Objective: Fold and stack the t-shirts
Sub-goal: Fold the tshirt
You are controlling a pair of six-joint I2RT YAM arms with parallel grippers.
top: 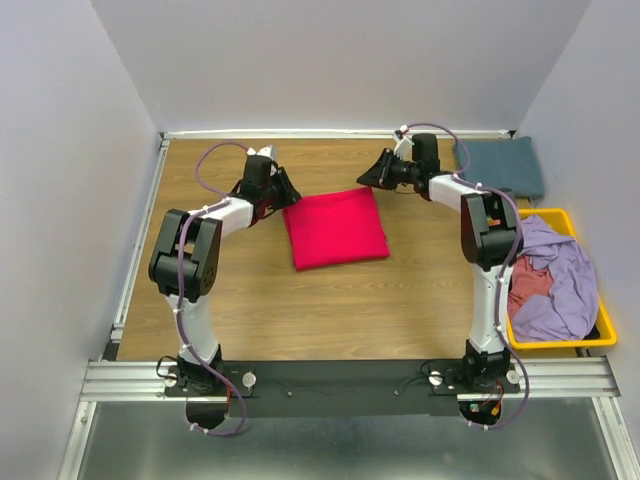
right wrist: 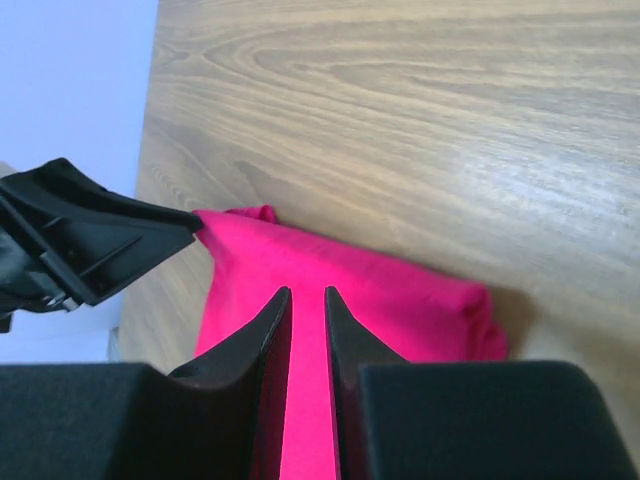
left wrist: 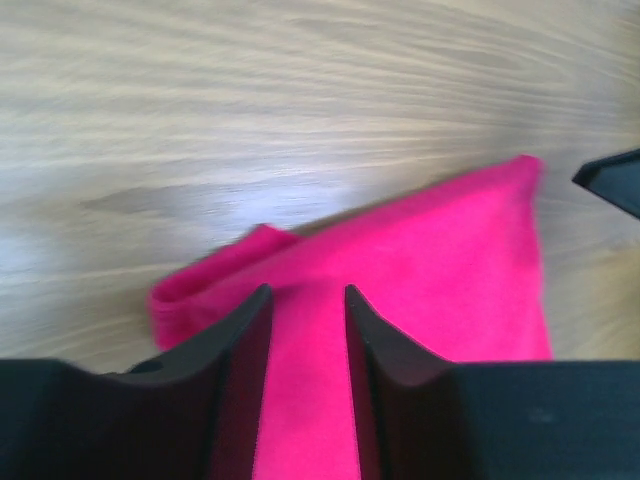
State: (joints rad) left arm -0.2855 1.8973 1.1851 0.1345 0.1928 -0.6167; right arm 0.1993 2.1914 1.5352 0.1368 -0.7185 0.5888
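- The wooden table (top: 400, 300) took up most of the top view, with walls on three sides
- The left arm (top: 185, 255) and right arm (top: 490, 225) both reached out from the near edge toward the far half of the table, elbows bent, each one angled in toward the middle
- The yellow bin (top: 560, 344) sat at the right edge of the table, just beside the right arm. It held two loose, unfolded shirts: a lavender t-shirt (top: 560, 280) heaped over most of it, and a reddish-pink t-shirt (top: 525, 285) bunched along the left side, partly under the lavender one
- The crimson-pink t-shirt (top: 335, 228) lay folded into a rough square flat on the table around the middle, between the two grippers
- The blue-grey t-shirt (top: 500, 165) lay folded in the far right corner, just beyond the bin and well apart from the crimson one
- The left gripper (left wrist: 307, 292) was at the crimson shirt's far left corner, fingers clearly apart with the cloth showing through the gap
- The right gripper (right wrist: 307, 292) was at the far right corner of the same shirt, fingers only a narrow slit apart, hovering over the cloth near its edge. Its wrist view caught the left gripper at the opposite corner
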